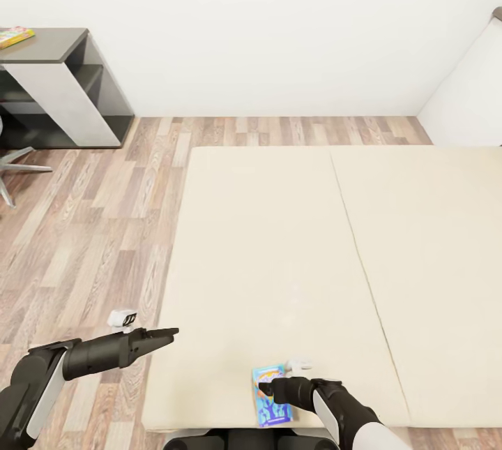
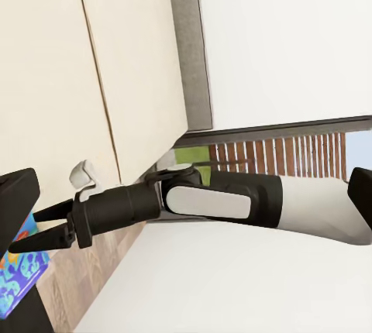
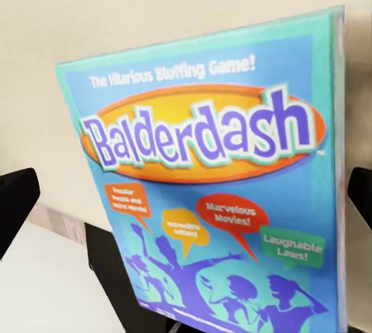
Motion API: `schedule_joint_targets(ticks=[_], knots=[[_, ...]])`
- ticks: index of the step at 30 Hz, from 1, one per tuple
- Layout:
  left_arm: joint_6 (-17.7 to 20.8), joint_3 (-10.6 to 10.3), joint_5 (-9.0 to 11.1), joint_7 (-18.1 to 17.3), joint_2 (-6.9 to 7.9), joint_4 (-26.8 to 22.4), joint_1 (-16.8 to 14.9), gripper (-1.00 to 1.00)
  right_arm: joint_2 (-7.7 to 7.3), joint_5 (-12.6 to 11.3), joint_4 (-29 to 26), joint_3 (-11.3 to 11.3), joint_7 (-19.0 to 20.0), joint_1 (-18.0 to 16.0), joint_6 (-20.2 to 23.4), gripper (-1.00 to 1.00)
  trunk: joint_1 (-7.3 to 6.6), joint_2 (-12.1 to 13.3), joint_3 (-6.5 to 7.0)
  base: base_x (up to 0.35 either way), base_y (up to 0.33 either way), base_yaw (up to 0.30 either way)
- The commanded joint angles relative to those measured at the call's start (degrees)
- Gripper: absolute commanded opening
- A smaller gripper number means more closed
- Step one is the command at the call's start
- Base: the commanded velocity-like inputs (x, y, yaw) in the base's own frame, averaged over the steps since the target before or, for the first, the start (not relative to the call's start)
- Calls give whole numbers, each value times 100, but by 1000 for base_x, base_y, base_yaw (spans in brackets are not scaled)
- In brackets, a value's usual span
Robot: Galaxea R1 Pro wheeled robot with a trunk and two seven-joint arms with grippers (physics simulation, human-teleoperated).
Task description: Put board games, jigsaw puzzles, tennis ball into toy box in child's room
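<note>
**Getting a sound grip on the blue game at the bed's edge**

We stand at the near edge of the bed (image 1: 279, 241), and the blue game (image 1: 270, 394), a "Balderdash" box, lies flat on the mattress right at that edge. Our right gripper (image 1: 268, 390) sits over its middle, low on the lid. In the right wrist view the box (image 3: 209, 186) fills the space between the dark tips at either side, so the right fingers look spread, with the box between them and not yet pinched, as far as we can judge.

The left gripper (image 1: 167, 331) hangs over the floor just off the bed's left side, its fingers (image 2: 35, 213) wide open and empty.

The step in hand, as we read it, is picking this game up. A flat box on a soft mattress gives little to bite on, so we should close across one short edge or the narrow width, not press down on the lid. The near edge overhangs little; sliding the box slightly towards us may let one finger get under it. We should close slowly, check it stays level, then lift straight up before turning.

Another game (image 1: 14, 36) lies on the dark bench wing (image 1: 56, 45) at the far left, well apart.
</note>
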Motion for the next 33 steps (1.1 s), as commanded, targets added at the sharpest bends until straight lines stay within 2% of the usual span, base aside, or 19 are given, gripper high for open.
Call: schedule_joint_targets(ticks=[1,19,33], knots=[[60,0,6,-16,2,0,-2,100,2,14,-11,-35,23,1,47,100,1,-5,-4,0,53,0],[60,6,6,-25,11,0,-2,100,-4,10,53,-34,-47,1,236,100,1,-5,-4,0,5,0],[60,5,6,-25,11,0,-2,100,-15,2,53,-25,-30,1,224,100,1,-5,-4,0,0,0]])
